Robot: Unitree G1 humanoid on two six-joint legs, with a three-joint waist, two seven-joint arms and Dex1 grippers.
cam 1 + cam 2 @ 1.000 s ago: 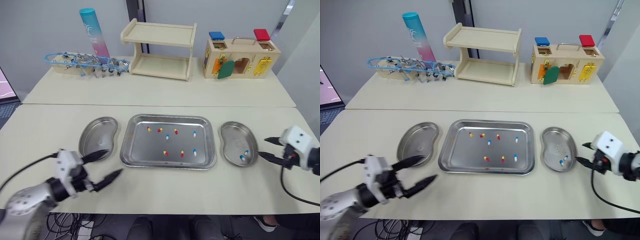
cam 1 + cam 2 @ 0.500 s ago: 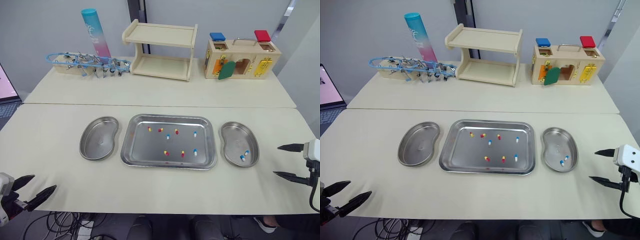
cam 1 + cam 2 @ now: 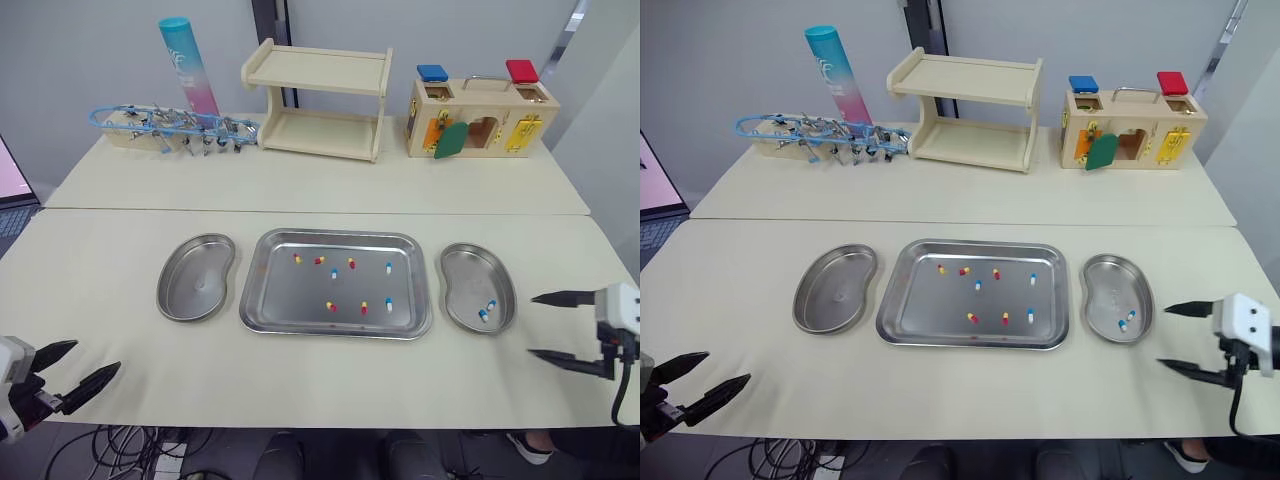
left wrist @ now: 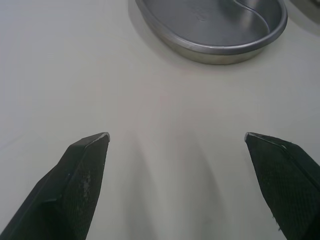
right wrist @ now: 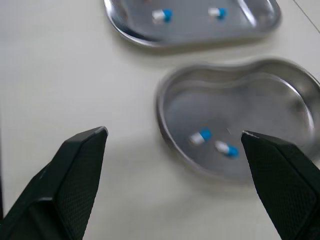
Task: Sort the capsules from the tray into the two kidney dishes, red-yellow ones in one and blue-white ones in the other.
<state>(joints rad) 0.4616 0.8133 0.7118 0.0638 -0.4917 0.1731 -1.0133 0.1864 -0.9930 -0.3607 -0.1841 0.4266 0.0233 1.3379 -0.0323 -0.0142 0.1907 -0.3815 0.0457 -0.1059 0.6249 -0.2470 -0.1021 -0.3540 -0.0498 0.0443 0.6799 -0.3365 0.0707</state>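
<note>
A steel tray (image 3: pixel 300 300) in the middle of the near table holds several capsules, red-yellow ones (image 3: pixel 331 306) and blue-white ones (image 3: pixel 388 267). The left kidney dish (image 3: pixel 196 290) is empty. The right kidney dish (image 3: pixel 470 270) holds two blue-white capsules (image 3: pixel 486 310), also seen in the right wrist view (image 5: pixel 199 136). My left gripper (image 3: pixel 92 360) hovers open and empty at the table's near left corner, well short of the left dish rim (image 4: pixel 215 50). My right gripper (image 3: pixel 532 325) is open and empty just right of the right dish.
On the far table stand a wooden shelf (image 3: pixel 318 98), a wooden lock box (image 3: pixel 480 118), a teal-pink tube (image 3: pixel 188 65) and a rack of blue-handled tools (image 3: pixel 170 128). A seam runs between the two tables.
Over the second my left gripper drew back from beside the left dish to the near left corner. My right gripper backed away from the right dish, then edged towards it again.
</note>
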